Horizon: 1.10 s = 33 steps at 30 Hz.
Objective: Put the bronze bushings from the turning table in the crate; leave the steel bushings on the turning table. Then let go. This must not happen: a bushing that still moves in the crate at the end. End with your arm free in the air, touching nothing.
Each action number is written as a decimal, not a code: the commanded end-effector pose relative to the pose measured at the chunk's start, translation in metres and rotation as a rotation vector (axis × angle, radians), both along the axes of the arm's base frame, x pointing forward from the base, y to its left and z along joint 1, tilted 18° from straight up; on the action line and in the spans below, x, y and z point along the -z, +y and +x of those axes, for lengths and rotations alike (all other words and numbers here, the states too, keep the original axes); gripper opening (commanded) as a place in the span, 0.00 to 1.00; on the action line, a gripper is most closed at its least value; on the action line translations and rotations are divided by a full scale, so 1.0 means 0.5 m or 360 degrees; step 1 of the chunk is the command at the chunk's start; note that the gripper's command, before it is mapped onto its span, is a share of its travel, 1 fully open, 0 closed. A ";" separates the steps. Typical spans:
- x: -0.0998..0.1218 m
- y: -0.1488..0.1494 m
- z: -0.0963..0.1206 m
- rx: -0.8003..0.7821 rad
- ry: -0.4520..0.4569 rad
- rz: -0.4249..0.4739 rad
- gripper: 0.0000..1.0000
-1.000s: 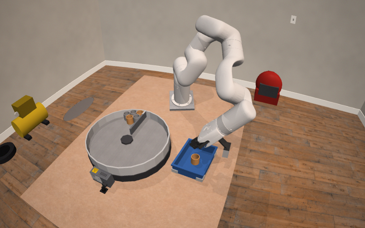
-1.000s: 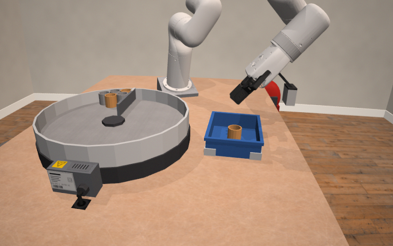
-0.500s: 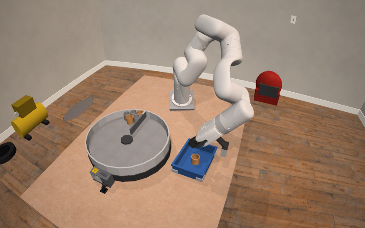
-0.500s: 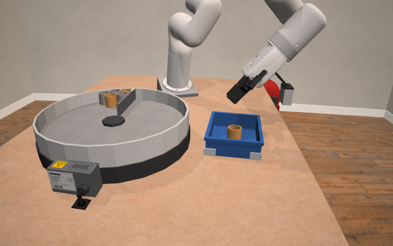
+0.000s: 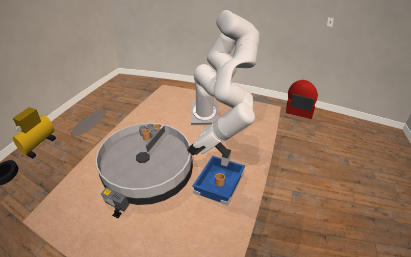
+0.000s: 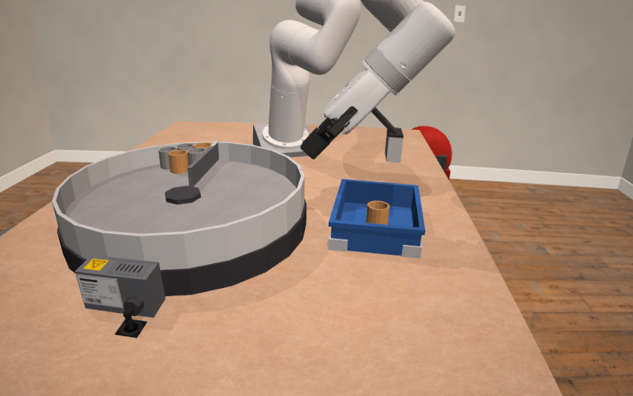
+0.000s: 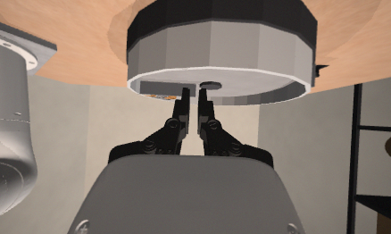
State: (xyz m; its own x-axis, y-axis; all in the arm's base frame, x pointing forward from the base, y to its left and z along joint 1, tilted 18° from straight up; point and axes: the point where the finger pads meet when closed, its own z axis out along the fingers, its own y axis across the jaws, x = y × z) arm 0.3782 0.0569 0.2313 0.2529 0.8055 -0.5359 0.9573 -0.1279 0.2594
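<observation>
The round grey turning table [image 5: 111, 172] [image 6: 112, 236] [image 7: 220, 45] has a divider bar and a black hub. At its far rim stand two bronze bushings [image 5: 146, 134] [image 6: 179, 161], the second bronze bushing [image 5: 158, 126] [image 6: 202, 146] behind the bar, and several steel bushings [image 5: 142, 128] [image 6: 166, 153]. A third bronze bushing [image 5: 219, 179] [image 6: 378, 211] stands upright in the blue crate [image 5: 205, 186] [image 6: 375, 238]. My gripper [image 5: 192, 149] [image 6: 312, 146] [image 7: 194, 98] is shut and empty, in the air at the table's right rim, between table and crate.
A grey control box [image 5: 114, 199] [image 6: 118, 286] sits at the table's front. A small grey block on a black strut [image 5: 225, 158] [image 6: 393, 146] is mounted on my arm at the wrist. The arm's base [image 5: 204, 111] is at the back. A red helmet-like object [image 5: 301, 98] and a yellow tank [image 5: 32, 134] are on the floor.
</observation>
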 end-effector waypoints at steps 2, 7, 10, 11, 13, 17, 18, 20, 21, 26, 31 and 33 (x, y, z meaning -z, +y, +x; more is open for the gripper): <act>0.014 -0.092 -0.028 -0.0032 -0.0035 0.0017 0.10; 0.025 -0.151 -0.048 -0.0032 -0.0035 0.0018 0.10; 0.037 -0.207 -0.067 -0.0032 -0.0035 0.0018 0.10; 0.038 -0.216 -0.070 -0.0032 -0.0035 0.0018 0.10; 0.043 -0.242 -0.078 -0.0032 -0.0035 0.0018 0.10; 0.055 -0.304 -0.099 -0.0032 -0.0035 0.0019 0.10; 0.058 -0.319 -0.103 -0.0032 -0.0035 0.0019 0.10; 0.064 -0.347 -0.113 -0.0032 -0.0035 0.0019 0.10; 0.067 -0.362 -0.118 -0.0032 -0.0035 0.0019 0.10; 0.081 -0.434 -0.143 -0.0032 -0.0035 0.0019 0.10; 0.093 -0.495 -0.162 -0.0033 -0.0035 0.0019 0.10; 0.098 -0.523 -0.173 -0.0033 -0.0035 0.0019 0.10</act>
